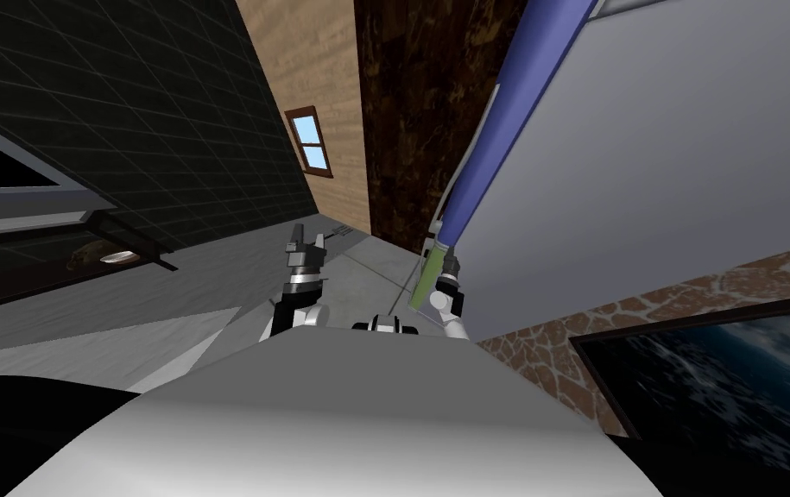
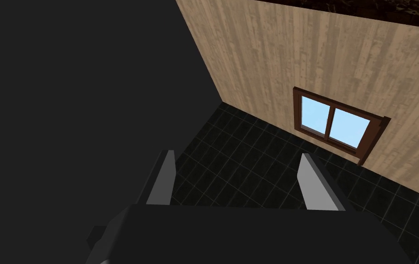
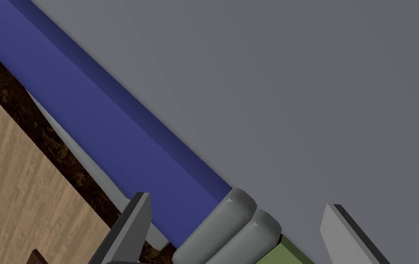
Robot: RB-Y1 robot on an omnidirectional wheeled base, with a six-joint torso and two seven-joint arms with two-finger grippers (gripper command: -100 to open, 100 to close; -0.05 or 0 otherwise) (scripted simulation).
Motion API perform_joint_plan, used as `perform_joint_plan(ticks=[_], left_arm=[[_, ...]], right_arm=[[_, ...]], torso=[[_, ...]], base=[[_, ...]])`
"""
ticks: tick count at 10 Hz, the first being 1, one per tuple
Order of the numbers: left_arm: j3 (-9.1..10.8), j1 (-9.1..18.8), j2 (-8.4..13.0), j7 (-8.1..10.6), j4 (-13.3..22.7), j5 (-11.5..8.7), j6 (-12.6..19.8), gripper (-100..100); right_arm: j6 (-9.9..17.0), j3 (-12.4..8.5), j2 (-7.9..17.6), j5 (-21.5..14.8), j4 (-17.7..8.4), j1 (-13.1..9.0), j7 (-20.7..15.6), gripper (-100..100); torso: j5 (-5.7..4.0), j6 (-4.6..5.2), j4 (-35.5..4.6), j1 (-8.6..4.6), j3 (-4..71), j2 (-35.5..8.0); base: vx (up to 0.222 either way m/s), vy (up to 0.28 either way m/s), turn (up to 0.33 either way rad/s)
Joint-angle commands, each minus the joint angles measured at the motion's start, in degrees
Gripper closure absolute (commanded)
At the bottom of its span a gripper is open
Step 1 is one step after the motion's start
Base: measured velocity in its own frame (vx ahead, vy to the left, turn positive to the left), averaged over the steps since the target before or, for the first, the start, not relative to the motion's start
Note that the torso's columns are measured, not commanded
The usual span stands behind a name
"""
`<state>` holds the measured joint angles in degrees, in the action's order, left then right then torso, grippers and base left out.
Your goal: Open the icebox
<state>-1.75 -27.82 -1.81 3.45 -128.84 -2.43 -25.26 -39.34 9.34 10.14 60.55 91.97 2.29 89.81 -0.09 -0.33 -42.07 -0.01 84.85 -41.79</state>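
My right pincer (image 3: 238, 204) is wide open at the icebox (image 3: 318, 91) door.

The grey side of the fridge stands close on my right. Its blue upper door, seen edge-on, runs to a grey collar (image 3: 231, 224), where the green icebox door begins. My spread fingers (image 3: 135, 224) straddle that collar without pressing it. My left pincer (image 2: 236, 156) hangs out front, also wide and holding nothing.
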Motion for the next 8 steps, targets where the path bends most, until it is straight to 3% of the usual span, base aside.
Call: perform_joint_plan(ticks=[1, 8], left_arm=[[0.0, 0.0, 0.0, 0.0, 0.0, 0.0, 0.0, 0], [0.0, 0.0, 0.0, 0.0, 0.0, 0.0, 0.0, 0]], right_arm=[[-0.1, 0.7, 0.1, 3.0, -3.3, -1.4, 4.4, -100], [-0.5, 1.4, 0.7, 8.6, -8.4, -3.9, 14.1, -100]], torso=[[0.0, 0.04, 0.0, -0.04, 0.1, 0.1], [-0.34, -0.8, 0.6, -0.18, 0.9, 1.6]], base=[[0.021, 0.014, 0.05], [0.018, 0.026, 0.052]])
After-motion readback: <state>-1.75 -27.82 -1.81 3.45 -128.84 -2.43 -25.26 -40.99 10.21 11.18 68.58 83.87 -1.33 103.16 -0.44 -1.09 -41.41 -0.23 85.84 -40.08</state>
